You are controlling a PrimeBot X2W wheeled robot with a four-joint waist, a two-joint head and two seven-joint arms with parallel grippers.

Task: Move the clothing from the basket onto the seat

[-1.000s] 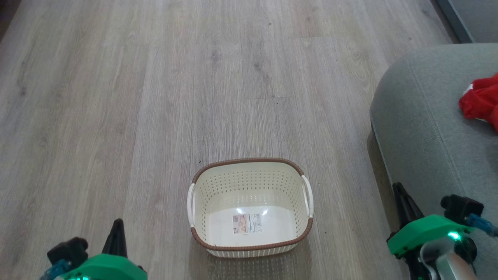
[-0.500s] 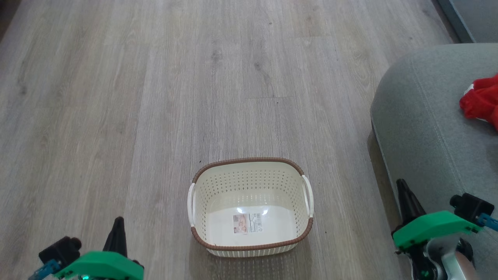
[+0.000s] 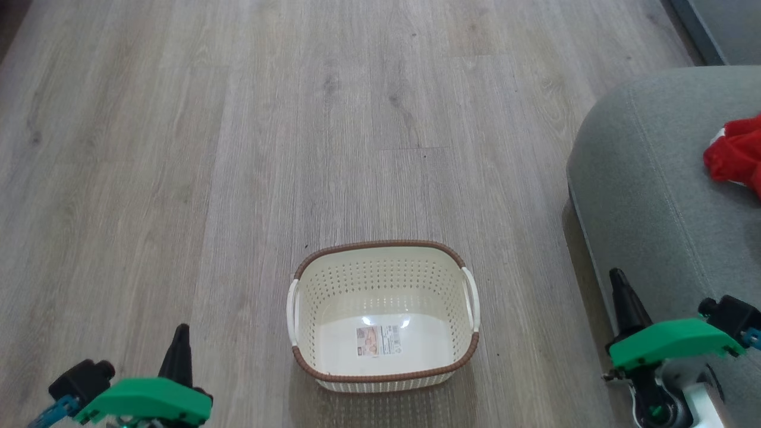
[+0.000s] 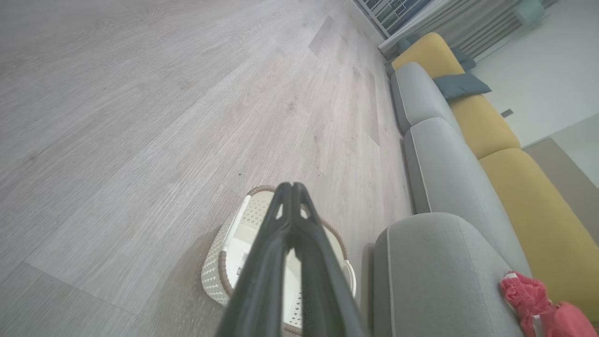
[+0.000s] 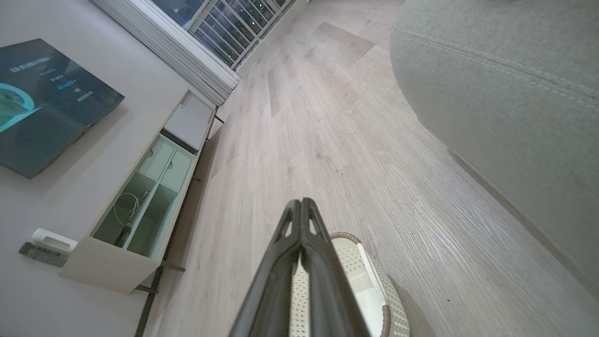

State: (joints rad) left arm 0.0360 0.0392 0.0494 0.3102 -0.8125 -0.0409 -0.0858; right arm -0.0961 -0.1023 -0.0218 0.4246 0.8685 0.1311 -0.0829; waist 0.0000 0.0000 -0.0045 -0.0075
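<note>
Basket (image 3: 380,278): stands on your wood floor (image 3: 178,148), label sticker (image 3: 378,340) showing. Clothing (image 3: 737,156): red heap lying on the seat (image 3: 648,178), to your right. Left gripper (image 3: 181,330), right gripper (image 3: 618,277): fingers pressed together, gripping nothing.

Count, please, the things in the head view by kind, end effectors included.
Basket: 1
Seat: 1
Red clothing heap: 1 (the garments in it cannot be counted)
End effectors: 2, the left end effector and the right end effector
Total: 5
</note>
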